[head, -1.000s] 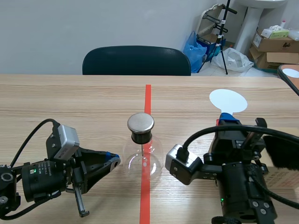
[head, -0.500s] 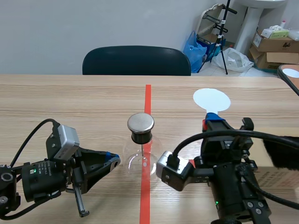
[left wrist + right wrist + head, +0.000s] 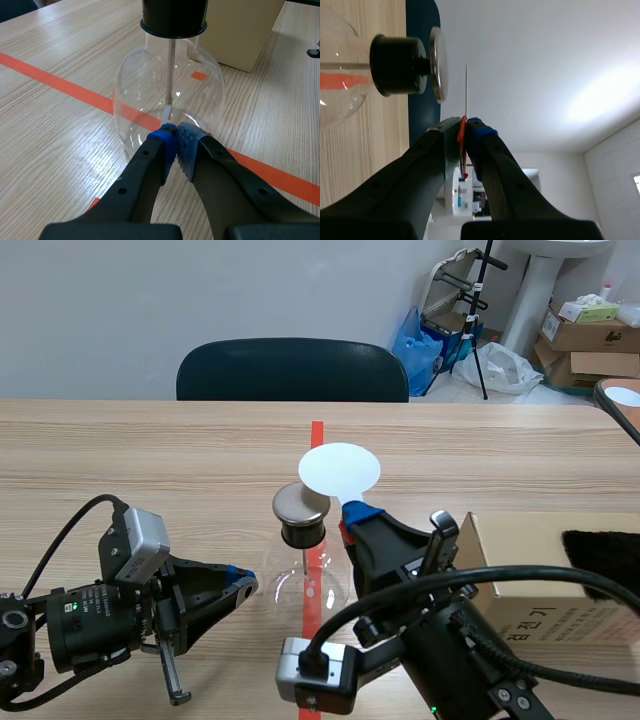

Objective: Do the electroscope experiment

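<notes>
Tabletop (image 3: pixel 150 455): pale wood, with an orange-red tape line (image 3: pixel 316 440) running from the far edge to the near edge down the middle.

The left gripper (image 3: pixel 240 587) lies low toward the near left corner and points at the middle. Its fingers are closed together with nothing between them, and the blue pads (image 3: pixel 187 145) meet just short of the glass.

The electroscope (image 3: pixel 305 585) stands upright on the tape line, midway between the left and right edges and somewhat nearer the near edge. It has a clear round flask, a black stopper (image 3: pixel 302 533) and a metal cap plate (image 3: pixel 298 502). A thin rod (image 3: pixel 171 65) hangs inside.

The right gripper (image 3: pixel 352 513) is clamped on the lower part of a white disc (image 3: pixel 340 470), which it holds flat just above the cap plate on its right side. The right wrist view shows a narrow gap between disc and plate, so there is no contact.

A cardboard box (image 3: pixel 530 570) sits toward the near right corner. A black item (image 3: pixel 600 552) lies on top of it, and its nature cannot be determined.
</notes>
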Action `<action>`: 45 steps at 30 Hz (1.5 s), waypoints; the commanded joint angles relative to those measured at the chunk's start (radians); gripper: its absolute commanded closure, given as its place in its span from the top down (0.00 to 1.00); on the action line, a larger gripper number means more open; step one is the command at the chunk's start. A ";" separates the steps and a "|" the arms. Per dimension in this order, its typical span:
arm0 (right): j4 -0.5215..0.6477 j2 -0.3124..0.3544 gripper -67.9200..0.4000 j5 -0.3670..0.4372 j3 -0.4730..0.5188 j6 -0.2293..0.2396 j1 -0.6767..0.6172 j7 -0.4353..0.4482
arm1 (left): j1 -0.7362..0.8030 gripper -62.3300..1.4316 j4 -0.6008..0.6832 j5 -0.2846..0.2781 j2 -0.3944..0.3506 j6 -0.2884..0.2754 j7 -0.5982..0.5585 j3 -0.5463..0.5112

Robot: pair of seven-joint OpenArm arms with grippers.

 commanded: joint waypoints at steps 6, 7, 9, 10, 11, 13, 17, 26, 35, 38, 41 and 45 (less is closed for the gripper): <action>0.024 0.008 0.03 0.000 -0.003 -0.011 0.006 0.078 | -0.003 0.08 0.017 -0.009 0.000 -0.002 -0.010 -0.004; 0.024 0.008 0.03 0.000 -0.003 -0.011 0.006 0.084 | -0.003 0.08 0.017 -0.009 0.000 -0.002 -0.010 -0.004; 0.024 0.008 0.03 0.000 -0.003 -0.011 0.006 0.097 | -0.003 0.08 0.017 -0.009 0.000 -0.002 -0.010 -0.004; 0.024 0.008 0.03 0.000 -0.003 -0.011 0.006 0.100 | -0.003 0.08 0.017 -0.009 0.000 -0.002 -0.010 -0.004; 0.024 0.008 0.03 0.000 -0.003 -0.011 0.006 0.102 | -0.003 0.08 0.017 -0.009 0.000 -0.002 -0.010 -0.004; 0.024 0.008 0.03 0.000 -0.003 -0.011 0.006 0.104 | -0.003 0.08 0.017 -0.009 0.000 -0.002 -0.010 -0.004; 0.024 0.008 0.03 0.000 -0.003 -0.011 0.006 0.104 | -0.003 0.08 0.017 -0.009 0.000 -0.002 -0.010 -0.004; 0.024 0.008 0.03 0.000 -0.003 -0.011 0.006 0.104 | -0.003 0.08 0.017 -0.009 0.000 -0.002 -0.010 -0.004; 0.024 0.008 0.03 0.000 -0.003 -0.011 0.006 0.103 | -0.003 0.08 0.017 -0.009 0.000 -0.002 -0.010 -0.004; 0.024 0.008 0.03 0.000 -0.003 -0.011 0.006 0.103 | -0.003 0.08 0.017 -0.009 0.000 -0.002 -0.010 -0.004; 0.024 0.008 0.03 0.000 -0.003 -0.011 0.006 0.103 | -0.003 0.08 0.017 -0.009 0.000 -0.002 -0.010 -0.004; 0.024 0.008 0.03 0.000 -0.003 -0.011 0.006 0.102 | -0.003 0.08 0.017 -0.009 0.000 -0.002 -0.010 -0.004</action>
